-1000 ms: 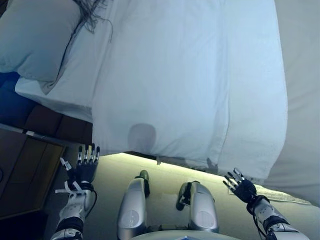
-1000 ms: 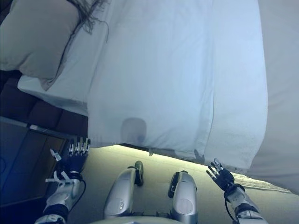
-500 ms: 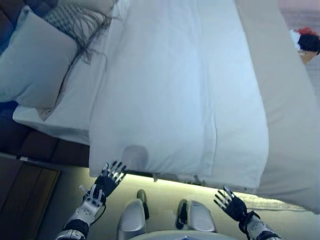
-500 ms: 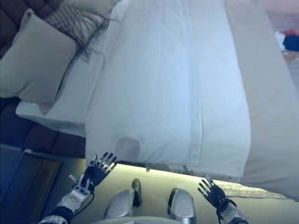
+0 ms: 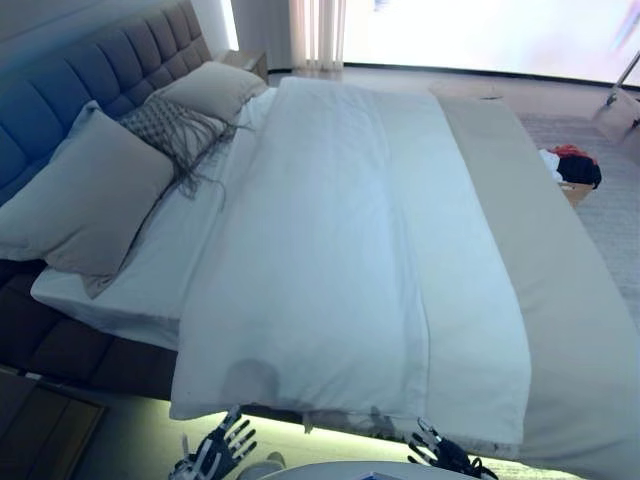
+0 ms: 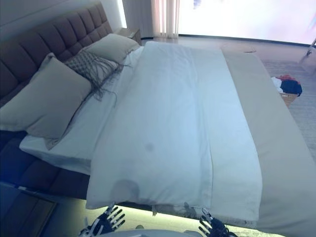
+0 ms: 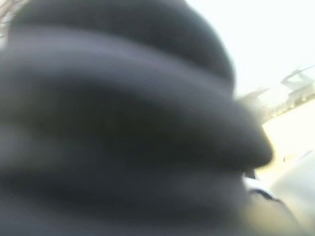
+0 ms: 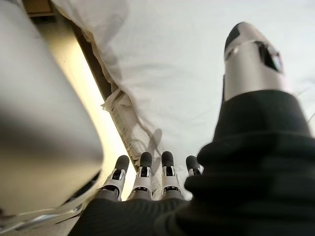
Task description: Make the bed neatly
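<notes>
A white duvet lies spread over the bed, its near edge hanging over the side toward me. A beige cover runs along the foot end on the right. Pillows and a fringed grey cushion lie at the padded headboard on the left. My left hand is low at the bed's near edge, fingers spread, holding nothing. My right hand is also low by the duvet's hanging edge, fingers straight and empty.
A wooden bedside unit stands at the lower left by the bed frame. On the floor past the bed's far right corner lies a small heap of red and dark things. A bright window fills the far wall.
The camera has tilted up, so the whole bed and headboard show now. Both hands now show at the bottom edge of the view, fingers still spread.
</notes>
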Controlling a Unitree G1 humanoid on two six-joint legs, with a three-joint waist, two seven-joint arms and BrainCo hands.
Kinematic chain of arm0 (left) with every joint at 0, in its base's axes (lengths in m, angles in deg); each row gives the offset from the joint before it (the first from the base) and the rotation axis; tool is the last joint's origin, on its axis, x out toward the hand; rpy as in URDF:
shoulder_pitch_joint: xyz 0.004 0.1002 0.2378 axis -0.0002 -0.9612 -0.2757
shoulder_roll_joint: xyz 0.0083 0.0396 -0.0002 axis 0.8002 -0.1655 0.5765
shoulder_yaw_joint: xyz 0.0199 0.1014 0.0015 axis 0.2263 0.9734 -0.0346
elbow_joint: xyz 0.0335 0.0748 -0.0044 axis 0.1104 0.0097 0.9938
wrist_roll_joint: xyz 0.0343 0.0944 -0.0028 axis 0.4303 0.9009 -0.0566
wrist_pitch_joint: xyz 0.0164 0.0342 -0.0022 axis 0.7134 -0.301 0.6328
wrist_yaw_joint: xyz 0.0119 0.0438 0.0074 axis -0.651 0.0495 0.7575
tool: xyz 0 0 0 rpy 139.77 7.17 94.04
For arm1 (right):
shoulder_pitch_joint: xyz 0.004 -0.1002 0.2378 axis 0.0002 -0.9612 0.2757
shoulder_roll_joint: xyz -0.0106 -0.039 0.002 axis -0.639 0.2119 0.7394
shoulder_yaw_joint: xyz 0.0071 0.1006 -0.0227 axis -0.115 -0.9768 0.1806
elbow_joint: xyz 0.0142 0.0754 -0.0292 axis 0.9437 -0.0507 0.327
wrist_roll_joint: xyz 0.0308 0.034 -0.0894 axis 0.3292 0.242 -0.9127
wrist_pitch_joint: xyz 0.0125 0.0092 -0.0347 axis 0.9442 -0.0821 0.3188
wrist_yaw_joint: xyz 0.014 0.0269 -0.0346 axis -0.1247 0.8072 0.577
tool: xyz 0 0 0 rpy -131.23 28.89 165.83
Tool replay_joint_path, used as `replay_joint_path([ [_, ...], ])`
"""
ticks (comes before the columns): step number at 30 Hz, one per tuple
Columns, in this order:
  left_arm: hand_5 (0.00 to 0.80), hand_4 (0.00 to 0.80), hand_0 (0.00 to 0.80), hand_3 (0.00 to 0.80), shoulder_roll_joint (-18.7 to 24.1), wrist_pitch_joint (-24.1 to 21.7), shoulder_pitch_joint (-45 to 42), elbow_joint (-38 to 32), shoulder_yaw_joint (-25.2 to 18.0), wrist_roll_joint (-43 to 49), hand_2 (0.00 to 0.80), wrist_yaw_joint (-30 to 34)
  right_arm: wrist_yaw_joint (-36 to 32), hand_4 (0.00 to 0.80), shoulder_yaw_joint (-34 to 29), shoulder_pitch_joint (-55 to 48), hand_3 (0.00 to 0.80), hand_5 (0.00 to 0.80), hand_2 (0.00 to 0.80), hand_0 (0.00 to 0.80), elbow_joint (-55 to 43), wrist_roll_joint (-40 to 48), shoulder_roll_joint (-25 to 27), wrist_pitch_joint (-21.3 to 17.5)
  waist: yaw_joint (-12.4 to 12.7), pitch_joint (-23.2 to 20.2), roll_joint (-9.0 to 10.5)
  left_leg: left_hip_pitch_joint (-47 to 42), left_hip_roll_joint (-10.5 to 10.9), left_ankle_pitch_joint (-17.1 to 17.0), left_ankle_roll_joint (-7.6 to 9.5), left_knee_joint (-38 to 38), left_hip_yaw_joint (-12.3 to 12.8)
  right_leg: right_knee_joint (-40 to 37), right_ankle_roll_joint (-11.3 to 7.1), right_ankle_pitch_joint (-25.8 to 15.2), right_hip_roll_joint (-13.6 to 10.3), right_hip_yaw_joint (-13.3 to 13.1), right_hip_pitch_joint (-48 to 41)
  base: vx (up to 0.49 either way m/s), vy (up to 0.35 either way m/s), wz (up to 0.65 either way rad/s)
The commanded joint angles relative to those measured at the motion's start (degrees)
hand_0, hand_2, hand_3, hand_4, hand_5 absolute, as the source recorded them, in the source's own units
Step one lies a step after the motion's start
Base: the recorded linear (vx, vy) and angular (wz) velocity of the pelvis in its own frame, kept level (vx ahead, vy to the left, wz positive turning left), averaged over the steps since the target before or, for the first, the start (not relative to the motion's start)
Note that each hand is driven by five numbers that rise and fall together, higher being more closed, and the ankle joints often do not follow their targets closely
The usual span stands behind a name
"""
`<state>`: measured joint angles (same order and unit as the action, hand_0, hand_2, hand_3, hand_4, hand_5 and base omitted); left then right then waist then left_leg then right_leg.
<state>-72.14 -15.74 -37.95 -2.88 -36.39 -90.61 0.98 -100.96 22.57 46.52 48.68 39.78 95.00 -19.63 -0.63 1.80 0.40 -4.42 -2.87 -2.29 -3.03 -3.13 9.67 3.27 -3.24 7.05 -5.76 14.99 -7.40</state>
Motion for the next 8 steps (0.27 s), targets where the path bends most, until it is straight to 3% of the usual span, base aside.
replay_joint_path([
  [1,0.0,0.0,0.0,0.0,-1.9,-2.7,4.0,3.0,0.4,6.4,0.0,-2.8,4.5,0.0,0.4,3.3,0.0,0.0,0.0,0.0,3.2,-3.4,-1.9,-3.3,0.3,1.5,0.79,-2.3,0.4,3.6,0.21,-0.7,0.5,-7.0,-3.97,-10.4,-2.4,-0.9,1.9,0.0,0.0,0.0],
  [8,0.0,0.0,0.0,0.0,-3.1,-2.5,4.4,3.2,4.1,11.4,0.0,-6.1,6.0,0.0,4.6,4.6,0.0,0.0,0.0,0.0,3.6,-11.6,-2.1,-4.3,1.0,1.3,0.88,-3.3,0.3,4.2,0.57,-0.6,0.3,-7.3,-3.53,-9.9,-2.1,-0.7,0.6,0.0,0.0,0.0],
])
